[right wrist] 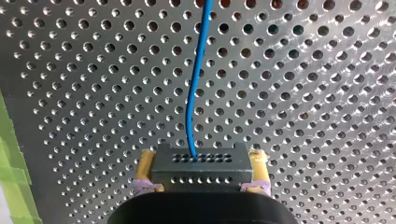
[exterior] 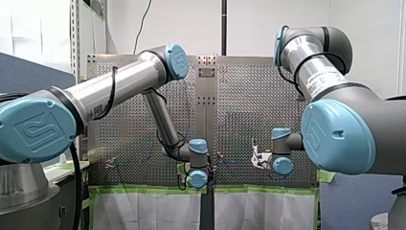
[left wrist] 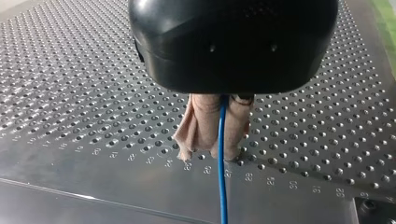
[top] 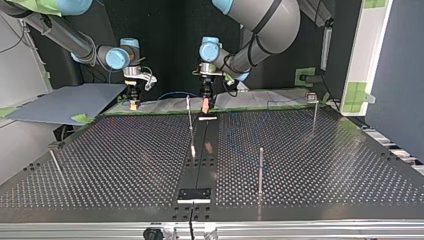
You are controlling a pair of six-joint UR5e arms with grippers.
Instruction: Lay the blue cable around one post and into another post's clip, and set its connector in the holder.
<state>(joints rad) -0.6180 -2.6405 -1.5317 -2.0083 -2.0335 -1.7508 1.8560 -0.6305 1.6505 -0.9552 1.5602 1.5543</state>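
In the left wrist view the blue cable point(left wrist: 221, 186) runs out from between the beige pads point(left wrist: 198, 126) of my left gripper point(left wrist: 219, 151), which is shut on it just above the perforated table point(left wrist: 84, 93). In the right wrist view my right gripper point(right wrist: 202, 158) is shut, its yellow pads point(right wrist: 145, 165) clamping the dark grey connector point(right wrist: 201, 175). The cable point(right wrist: 194, 93) leaves the connector and crosses the table ahead. In the top view both grippers hang at the table's far edge, my left gripper point(top: 205, 106) near the middle and my right gripper point(top: 133, 104) further left.
Thin metal posts stand on the table: one near the middle point(top: 189, 120), one nearer the camera point(top: 260, 170), one at the right point(top: 314, 115). A dark holder point(top: 194, 195) sits at the near edge. A grey sheet point(top: 65, 102) lies beyond the table's far left corner.
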